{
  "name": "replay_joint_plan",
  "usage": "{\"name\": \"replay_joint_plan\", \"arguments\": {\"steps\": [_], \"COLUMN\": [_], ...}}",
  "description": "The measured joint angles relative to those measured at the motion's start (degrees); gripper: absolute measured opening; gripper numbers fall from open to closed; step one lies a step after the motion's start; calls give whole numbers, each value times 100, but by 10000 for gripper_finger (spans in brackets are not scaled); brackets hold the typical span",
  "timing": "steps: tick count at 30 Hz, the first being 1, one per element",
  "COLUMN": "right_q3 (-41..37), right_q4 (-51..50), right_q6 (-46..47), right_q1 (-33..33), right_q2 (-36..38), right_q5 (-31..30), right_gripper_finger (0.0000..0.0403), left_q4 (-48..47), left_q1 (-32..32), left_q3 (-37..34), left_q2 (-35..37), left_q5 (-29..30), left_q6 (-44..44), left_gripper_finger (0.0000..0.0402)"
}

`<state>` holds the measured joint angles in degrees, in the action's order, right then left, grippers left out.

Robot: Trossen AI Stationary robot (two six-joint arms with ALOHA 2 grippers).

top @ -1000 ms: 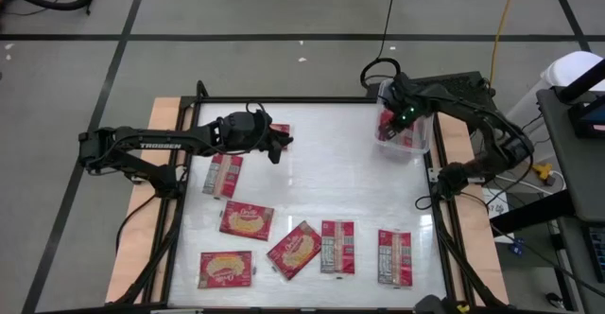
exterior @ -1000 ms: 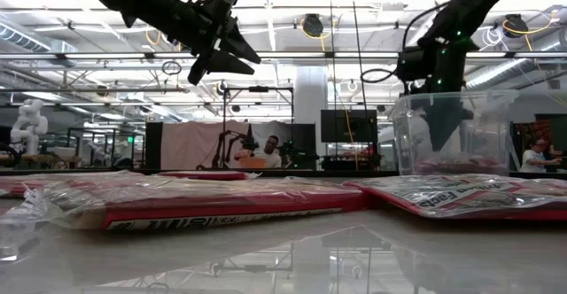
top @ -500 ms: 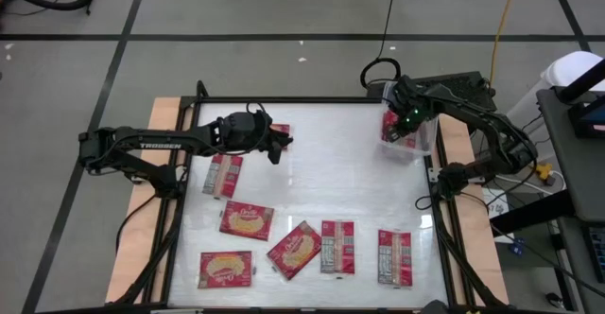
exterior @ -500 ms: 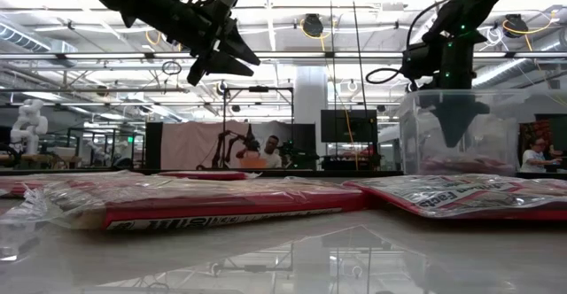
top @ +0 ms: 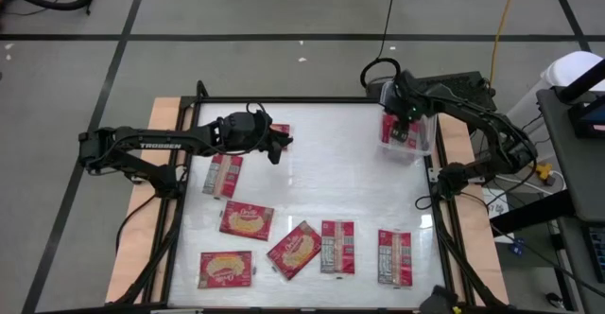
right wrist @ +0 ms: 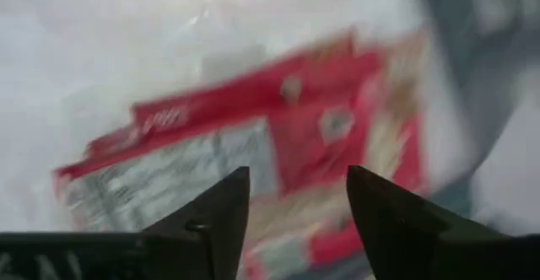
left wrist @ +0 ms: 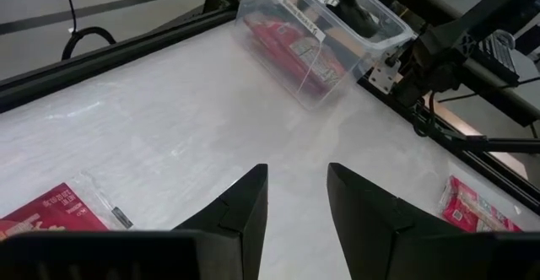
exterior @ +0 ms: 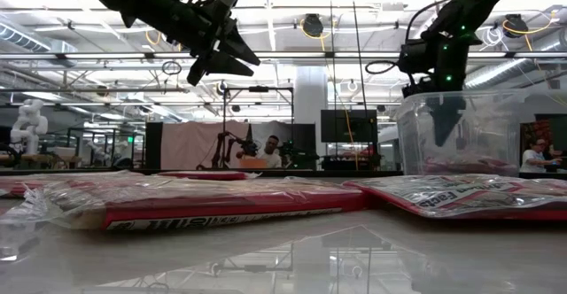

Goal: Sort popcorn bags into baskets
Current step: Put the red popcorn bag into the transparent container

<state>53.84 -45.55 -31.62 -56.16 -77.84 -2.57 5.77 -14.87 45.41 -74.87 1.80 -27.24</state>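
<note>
1. Right gripper (top: 401, 117) is over the clear basket (top: 424, 140) at the far right corner of the table (top: 331, 177); fingers spread apart, nothing between them. In the low view its fingers (exterior: 443, 121) dip inside the basket wall (exterior: 496, 126).
2. Right wrist view: fingers (right wrist: 215, 217) apart above red popcorn bags (right wrist: 253, 145) lying in the basket; grey-white printed panel faces up on one.
3. The bags in the basket (top: 401, 131) show red from above; the left wrist view also shows them through the clear wall (left wrist: 295, 48).
4. Left gripper (top: 276, 148) hangs over the far left part of the table, raised off the surface, fingers parted and empty; in the low view it hangs high (exterior: 221, 55).
5. One bag (top: 280, 130) lies at the far left, just beside the left gripper, partly hidden by the arm.
6. One bag (top: 223, 174) lies on the left, grey panel up, below the left arm.
7. Near side: popcorn-face bags at (top: 247, 219), (top: 226, 269) and a tilted one (top: 296, 249).
8. Panel-up bag (top: 337, 246) lies just beside the tilted one; another (top: 394, 255) sits to the near right, apart.
9. Low view: bags lie flat in the foreground (exterior: 204, 201), (exterior: 461, 195).
</note>
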Motion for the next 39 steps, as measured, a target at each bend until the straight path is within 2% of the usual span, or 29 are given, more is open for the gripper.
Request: {"name": "replay_joint_plan", "arguments": {"steps": [4, 12, 19, 28, 39], "right_q3": [3, 4, 4, 13, 26], "right_q4": [508, 597, 774, 912, 870], "right_q6": [-596, -996, -381, -44, 265], "right_q1": [-112, -544, -575, -575, -538], "right_q2": [-47, -402, -792, -1118, -1464], "right_q5": [361, 573, 586, 558, 575], "right_gripper_finger": [213, 215, 222, 273, 268], "left_q4": [-1, -1, -3, -3, -3], "left_q1": [0, 0, 0, 0, 0], "left_q3": [0, 0, 0, 0, 0], "left_q2": [0, 0, 0, 0, 0], "left_q5": [0, 0, 0, -2, -2], "left_q6": [-11, -136, -111, -122, -138], "left_gripper_finger": [127, 127, 127, 127, 127]}}
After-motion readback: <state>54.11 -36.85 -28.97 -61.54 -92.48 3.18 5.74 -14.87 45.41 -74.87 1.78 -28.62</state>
